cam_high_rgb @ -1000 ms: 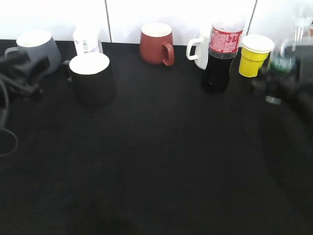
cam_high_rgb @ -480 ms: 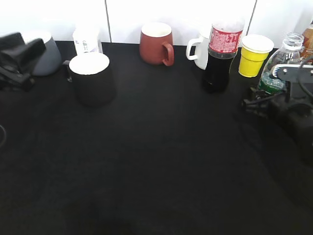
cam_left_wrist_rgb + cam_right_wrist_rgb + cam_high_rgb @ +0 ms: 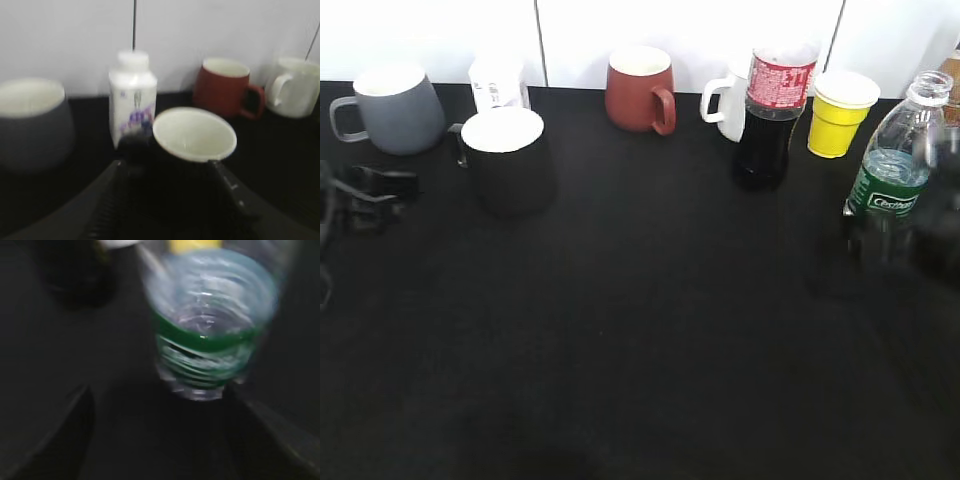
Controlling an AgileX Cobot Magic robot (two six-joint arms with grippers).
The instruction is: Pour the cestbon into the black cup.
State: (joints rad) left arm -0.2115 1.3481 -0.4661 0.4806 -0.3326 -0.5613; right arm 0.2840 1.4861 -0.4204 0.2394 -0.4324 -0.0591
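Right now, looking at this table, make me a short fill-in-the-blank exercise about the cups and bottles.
1. The label on the cestbon is coloured ____.
2. The black cup is ____ on the inside.
3. Between the cola bottle and the cestbon stands a ____ paper cup.
4. In the exterior view, the grey mug has its handle on the ____ side.

Missing words: green; white; yellow; left

The Cestbon bottle (image 3: 895, 170) is clear with a green, white-lettered label. The black cup (image 3: 506, 160) is white inside. A yellow cup (image 3: 841, 115) sits on the black desk (image 3: 640, 330).
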